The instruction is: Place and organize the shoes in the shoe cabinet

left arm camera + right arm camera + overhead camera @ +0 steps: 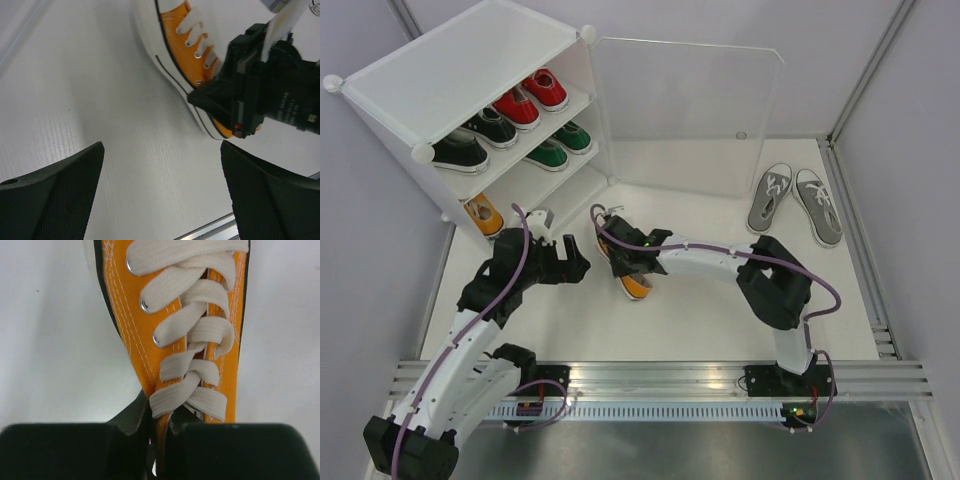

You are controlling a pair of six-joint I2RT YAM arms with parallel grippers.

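Observation:
The white shoe cabinet (450,60) stands at the far left with its clear door (690,115) swung open. Its top tier holds the red pair (530,98) and the black pair (475,140), the middle tier the green pair (560,146), and the bottom tier one orange shoe (483,215). My right gripper (625,258) is shut on the side wall of the other orange shoe (636,285), seen close in the right wrist view (175,330) between the jaws of the gripper (162,440). My left gripper (575,265) is open and empty just left of that shoe (177,35), over the bare floor (162,190).
The grey pair (795,200) lies on the white floor at the far right, near the door's free edge. A metal rail (670,375) runs along the near edge. Walls close in both sides.

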